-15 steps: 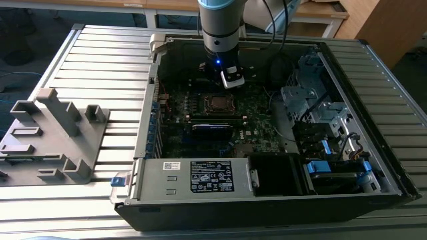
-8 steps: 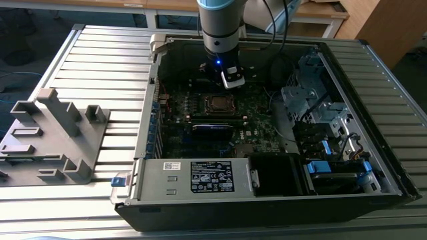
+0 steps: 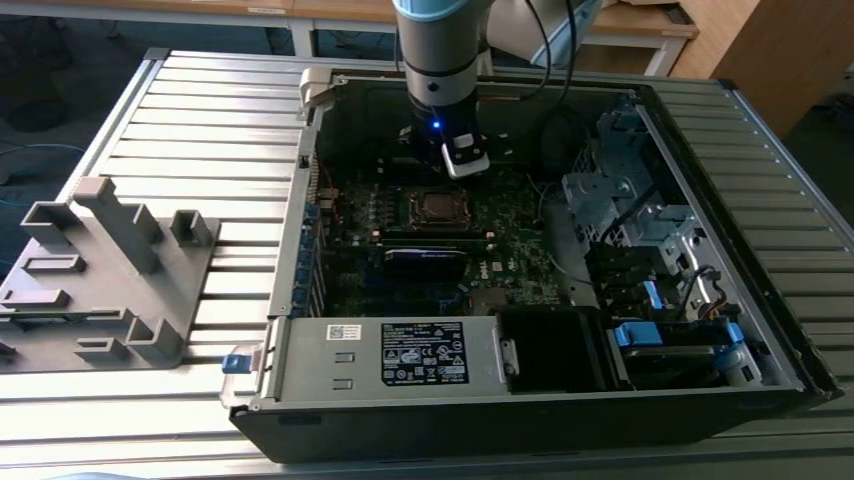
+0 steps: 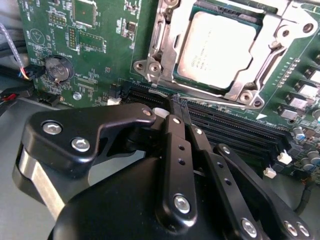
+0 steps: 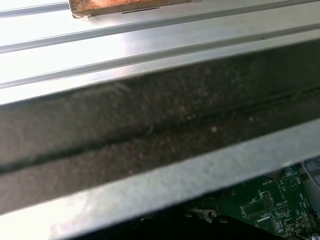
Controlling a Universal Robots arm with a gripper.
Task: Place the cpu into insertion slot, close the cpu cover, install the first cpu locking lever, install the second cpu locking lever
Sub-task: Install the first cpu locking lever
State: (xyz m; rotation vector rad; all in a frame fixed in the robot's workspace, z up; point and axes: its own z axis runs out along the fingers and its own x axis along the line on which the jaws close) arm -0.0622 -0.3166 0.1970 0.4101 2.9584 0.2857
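Observation:
The cpu (image 4: 220,50) lies flat in its socket on the green motherboard, silver-grey top facing up; in the exterior view the socket (image 3: 438,208) sits mid-board. The cpu cover (image 4: 289,31), a silvery frame, lies down around the chip, and thin metal lever rods (image 4: 200,90) run along its edges. I cannot tell whether they are latched. My gripper (image 4: 177,103) hovers just beside the socket, over the dark memory slots, with its black fingers (image 4: 172,145) pressed together and nothing between them. In the exterior view the gripper (image 3: 463,170) hangs inside the case, just behind the socket.
The open computer case (image 3: 287,250) lies on a slatted aluminium table (image 3: 200,110). A power supply (image 3: 400,355) fills the front, and drive bays (image 3: 641,240) line the exterior view's right. A grey fixture (image 3: 107,270) stands at the exterior view's left. A coin battery (image 4: 59,68) sits near the socket.

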